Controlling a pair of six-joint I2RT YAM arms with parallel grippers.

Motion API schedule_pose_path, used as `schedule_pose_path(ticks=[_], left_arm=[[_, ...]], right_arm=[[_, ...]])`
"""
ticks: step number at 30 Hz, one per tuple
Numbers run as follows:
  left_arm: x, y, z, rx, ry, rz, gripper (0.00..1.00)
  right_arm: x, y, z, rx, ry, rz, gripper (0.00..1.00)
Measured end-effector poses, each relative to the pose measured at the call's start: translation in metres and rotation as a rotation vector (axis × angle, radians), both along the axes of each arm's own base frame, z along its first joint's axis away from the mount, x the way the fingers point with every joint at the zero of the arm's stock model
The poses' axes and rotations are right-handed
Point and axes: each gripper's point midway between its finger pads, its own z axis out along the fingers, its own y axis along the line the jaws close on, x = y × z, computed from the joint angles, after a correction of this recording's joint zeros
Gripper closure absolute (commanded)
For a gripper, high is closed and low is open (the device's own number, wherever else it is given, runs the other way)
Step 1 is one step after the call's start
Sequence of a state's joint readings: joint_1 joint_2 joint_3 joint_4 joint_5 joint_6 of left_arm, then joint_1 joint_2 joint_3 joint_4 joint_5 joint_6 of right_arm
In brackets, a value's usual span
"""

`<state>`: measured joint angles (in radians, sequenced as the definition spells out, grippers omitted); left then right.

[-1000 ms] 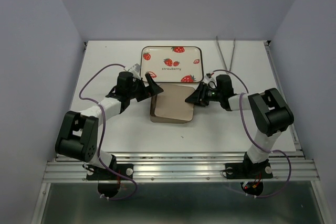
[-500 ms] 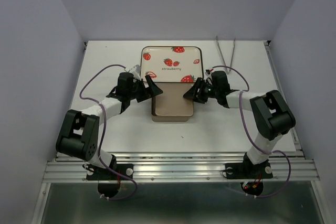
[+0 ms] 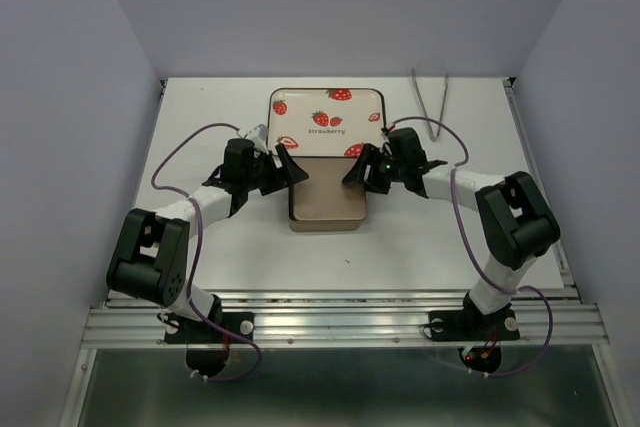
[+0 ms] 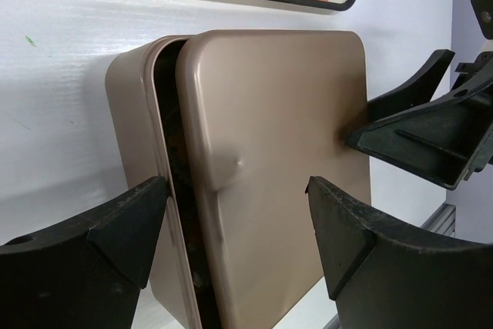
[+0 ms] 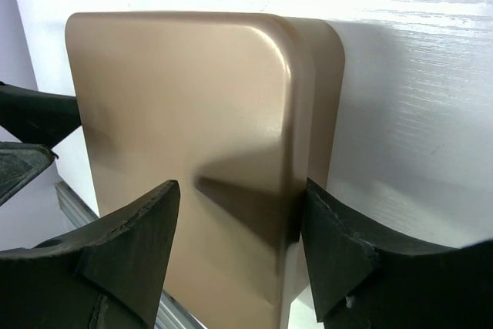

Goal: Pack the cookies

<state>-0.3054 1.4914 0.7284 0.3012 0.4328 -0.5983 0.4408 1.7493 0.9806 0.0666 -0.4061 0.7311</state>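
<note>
Since the lid (image 4: 269,175) sits skewed on the tin (image 4: 127,105), with a dark gap along one side, we should square it over the rim before pressing down evenly. Both the left gripper (image 4: 235,190) and right gripper (image 5: 240,190) hover at opposite edges, fingers spread, pinching nothing. We cannot see the cookies; presumably they lie inside the tin.

White table (image 3: 400,247) boxed in on three sides by plain lilac walls (image 3: 340,7)
Lit softly and evenly (faint shadows only); ribbed metal rail (image 3: 340,322) along the near edge, dull grey-green floor (image 3: 340,387) below it.
</note>
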Motion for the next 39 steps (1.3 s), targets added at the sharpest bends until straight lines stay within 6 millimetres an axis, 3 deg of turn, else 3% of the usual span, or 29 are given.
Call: schedule_pose_path(ticks=[6,8,9,26,39], left_arm=[[0.000,0.000,0.000,0.002,0.001,0.003,0.16],[0.000,0.001,-0.001,0.002,0.001,0.004,0.16],[0.000,0.001,0.000,0.002,0.001,0.004,0.16],[0.001,0.002,-0.002,0.009,0.005,0.016,0.19],[-0.001,0.005,-0.007,0.024,0.026,0.029,0.22]], right_arm=[[-0.003,0.005,0.002,-0.047,-0.007,0.021,0.17],[-0.004,0.008,0.003,-0.069,-0.014,0.032,0.09],[-0.005,0.009,0.004,-0.078,-0.018,0.040,0.00],[-0.016,0.020,0.007,-0.289,-0.077,0.083,0.00],[-0.009,0.018,0.015,-0.347,-0.114,0.069,0.00]])
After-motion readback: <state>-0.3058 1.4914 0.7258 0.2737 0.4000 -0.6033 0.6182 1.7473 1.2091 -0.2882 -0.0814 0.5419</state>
